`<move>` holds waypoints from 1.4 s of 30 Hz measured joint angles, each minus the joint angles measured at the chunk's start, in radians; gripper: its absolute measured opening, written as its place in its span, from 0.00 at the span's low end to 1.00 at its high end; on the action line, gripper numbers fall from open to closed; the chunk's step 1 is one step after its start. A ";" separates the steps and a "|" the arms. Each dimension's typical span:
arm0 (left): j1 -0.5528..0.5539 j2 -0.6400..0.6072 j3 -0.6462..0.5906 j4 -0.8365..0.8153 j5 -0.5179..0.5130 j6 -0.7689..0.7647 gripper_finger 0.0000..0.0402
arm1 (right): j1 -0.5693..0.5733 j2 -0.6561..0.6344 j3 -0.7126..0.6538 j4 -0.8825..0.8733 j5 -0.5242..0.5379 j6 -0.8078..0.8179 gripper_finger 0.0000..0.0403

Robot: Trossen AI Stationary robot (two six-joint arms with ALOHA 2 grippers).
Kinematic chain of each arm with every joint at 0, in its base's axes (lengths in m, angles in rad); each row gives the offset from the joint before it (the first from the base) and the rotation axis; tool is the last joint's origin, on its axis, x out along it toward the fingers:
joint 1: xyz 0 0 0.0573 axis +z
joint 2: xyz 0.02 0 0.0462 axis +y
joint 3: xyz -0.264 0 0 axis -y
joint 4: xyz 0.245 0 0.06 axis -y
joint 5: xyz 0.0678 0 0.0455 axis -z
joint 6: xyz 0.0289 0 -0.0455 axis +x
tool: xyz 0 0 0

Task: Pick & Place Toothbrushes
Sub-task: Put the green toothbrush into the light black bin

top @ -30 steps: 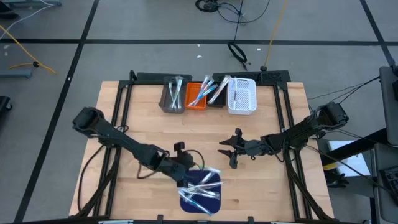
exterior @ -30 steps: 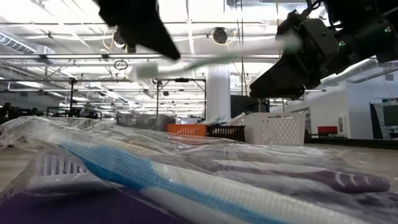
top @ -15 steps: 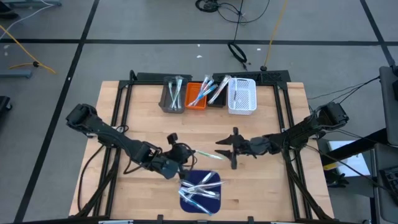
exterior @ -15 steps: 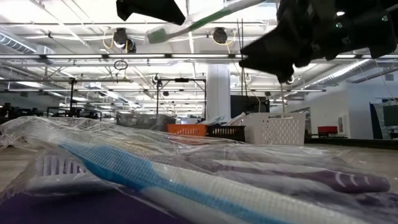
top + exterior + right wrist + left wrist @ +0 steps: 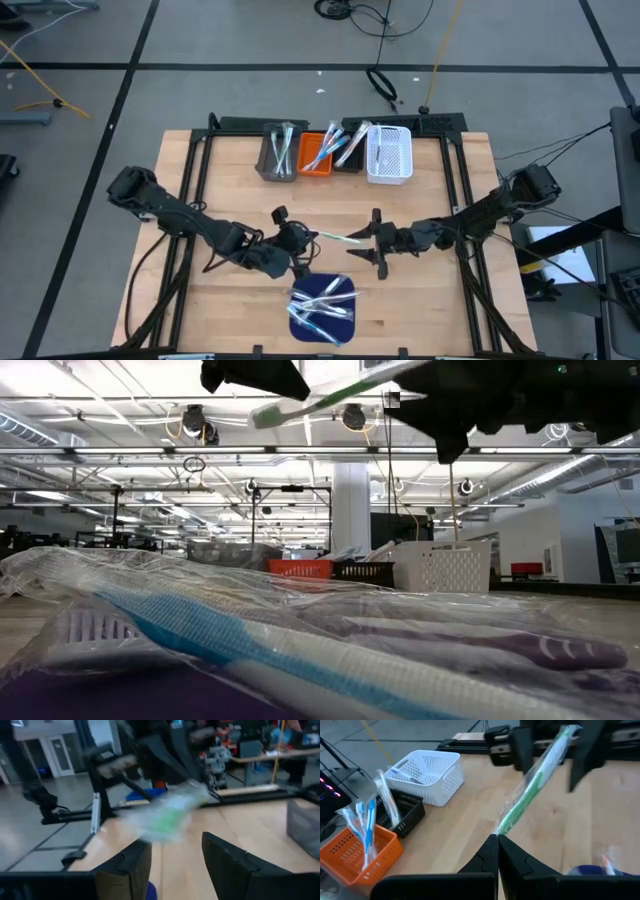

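four bins [image 5: 336,152], one mat [image 5: 322,322], perhaps a dozen toothbrushes [image 5: 322,300].

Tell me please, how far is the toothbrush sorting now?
Partly done. Toothbrushes already stand in the grey bin, orange bin and black bin. In hand: the left gripper is shut on a green toothbrush above the table, its far end between the open fingers of the right gripper, like a handover. Left: a pile of wrapped toothbrushes on the blue mat.
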 joint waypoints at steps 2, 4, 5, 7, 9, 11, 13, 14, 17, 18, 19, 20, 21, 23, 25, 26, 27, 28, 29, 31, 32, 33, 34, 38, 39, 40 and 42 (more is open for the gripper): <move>0.007 0.000 0.000 0.001 0.005 0.006 0.00 | 0.011 0.000 0.000 0.034 0.000 -0.021 0.41; 0.014 0.000 0.000 0.005 0.015 0.007 0.00 | 0.020 0.000 0.000 0.060 0.001 -0.042 0.41; 0.017 0.000 0.000 0.008 0.023 0.009 0.00 | 0.021 0.000 0.000 0.070 0.003 -0.051 0.41; 0.020 0.000 0.000 0.013 0.030 0.014 0.00 | 0.021 0.000 0.000 0.087 0.013 -0.059 0.41; 0.020 0.000 0.000 0.015 0.030 0.014 0.00 | 0.020 0.000 0.000 0.098 0.050 -0.059 0.40; 0.020 0.000 0.000 0.015 0.030 0.014 0.00 | 0.020 0.000 0.000 0.107 0.071 -0.066 0.38; 0.020 0.000 0.000 0.014 0.030 0.015 0.00 | 0.020 0.000 0.000 0.125 0.077 -0.082 0.32; 0.020 0.000 0.000 0.015 0.031 0.015 0.00 | 0.020 0.000 0.000 0.133 0.078 -0.087 0.28; 0.020 0.000 0.000 0.015 0.032 0.015 0.00 | 0.020 0.000 0.000 0.132 0.081 -0.098 0.10; 0.020 0.000 0.000 0.014 0.034 0.015 0.00 | 0.020 0.000 0.000 0.132 0.083 -0.107 0.06; 0.020 0.000 0.000 0.014 0.034 0.015 0.00 | 0.021 0.000 0.000 0.133 0.083 -0.116 0.05; 0.020 0.000 0.000 0.014 0.034 0.015 0.00 | 0.022 0.000 0.000 0.131 0.083 -0.117 0.05; 0.020 0.000 0.000 0.014 0.034 0.015 0.00 | 0.022 0.000 0.000 0.130 0.085 -0.118 0.05; 0.020 0.000 0.000 0.014 0.034 0.015 0.00 | 0.022 0.000 0.000 0.130 0.085 -0.121 0.05; 0.020 0.000 0.000 0.013 0.034 0.016 0.00 | 0.022 0.000 0.000 0.130 0.085 -0.119 0.05; 0.020 0.000 0.000 0.011 0.034 0.023 0.00 | 0.022 0.000 0.000 0.130 0.085 -0.118 0.05; 0.020 0.000 0.000 0.010 0.034 0.040 0.00 | 0.022 0.000 0.000 0.129 0.085 -0.117 0.05; 0.020 0.000 0.000 0.008 0.034 0.064 0.00 | 0.022 0.000 0.000 0.128 0.085 -0.117 0.05; 0.020 -0.005 -0.001 0.004 0.034 0.087 0.00 | 0.022 -0.001 0.000 0.126 0.085 -0.117 0.05; 0.020 -0.013 -0.001 0.004 0.039 0.109 0.00 | 0.022 -0.010 0.000 0.112 0.087 -0.115 0.05; 0.020 -0.014 -0.001 0.006 0.039 0.115 0.00 | 0.021 -0.020 0.001 0.096 0.087 -0.113 0.05; 0.020 -0.021 -0.001 0.002 0.041 0.120 0.00 | 0.018 -0.034 0.001 0.071 0.088 -0.107 0.05; 0.020 -0.031 -0.002 -0.015 0.045 0.125 0.01 | 0.015 -0.048 0.001 0.044 0.087 -0.096 0.05; 0.020 -0.073 0.000 -0.064 0.045 0.119 0.06 | 0.008 -0.139 0.001 -0.114 0.096 -0.071 0.05; 0.017 -0.085 -0.003 -0.098 0.050 0.108 0.07 | 0.007 -0.162 0.006 -0.161 0.114 -0.066 0.05; 0.019 -0.091 -0.004 -0.103 0.060 0.093 0.09 | 0.005 -0.185 0.013 -0.210 0.128 -0.063 0.05; 0.028 -0.095 0.001 -0.084 0.096 0.074 0.13 | -0.001 -0.232 0.025 -0.308 0.134 -0.058 0.05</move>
